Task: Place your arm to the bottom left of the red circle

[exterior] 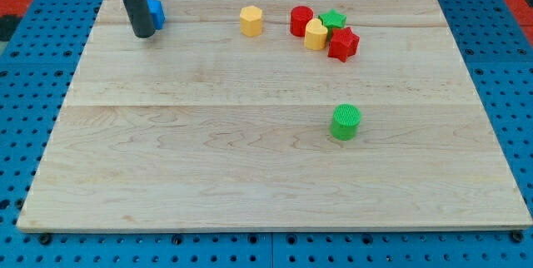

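The red circle [301, 20] is a red cylinder near the view's top, right of centre. It touches a yellow heart-shaped block [316, 35]. A green star [334, 20] and a red star [342, 44] sit just to its right. My tip [143, 33] is at the view's top left, far to the left of the red circle. The rod partly hides a blue block [155, 10] right behind it.
A yellow hexagon block [251, 20] stands between my tip and the red circle. A green cylinder [345, 122] stands alone right of the board's centre. The wooden board [208, 168] lies on a blue pegboard.
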`<action>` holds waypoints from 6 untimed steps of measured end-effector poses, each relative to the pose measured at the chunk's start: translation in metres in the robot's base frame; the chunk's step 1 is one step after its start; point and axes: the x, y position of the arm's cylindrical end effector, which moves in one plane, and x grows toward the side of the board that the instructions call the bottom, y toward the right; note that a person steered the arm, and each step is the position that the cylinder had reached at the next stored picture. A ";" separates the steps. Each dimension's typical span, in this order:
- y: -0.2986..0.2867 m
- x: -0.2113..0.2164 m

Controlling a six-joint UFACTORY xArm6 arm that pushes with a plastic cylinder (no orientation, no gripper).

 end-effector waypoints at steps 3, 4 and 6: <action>0.017 0.014; 0.017 0.016; 0.039 0.042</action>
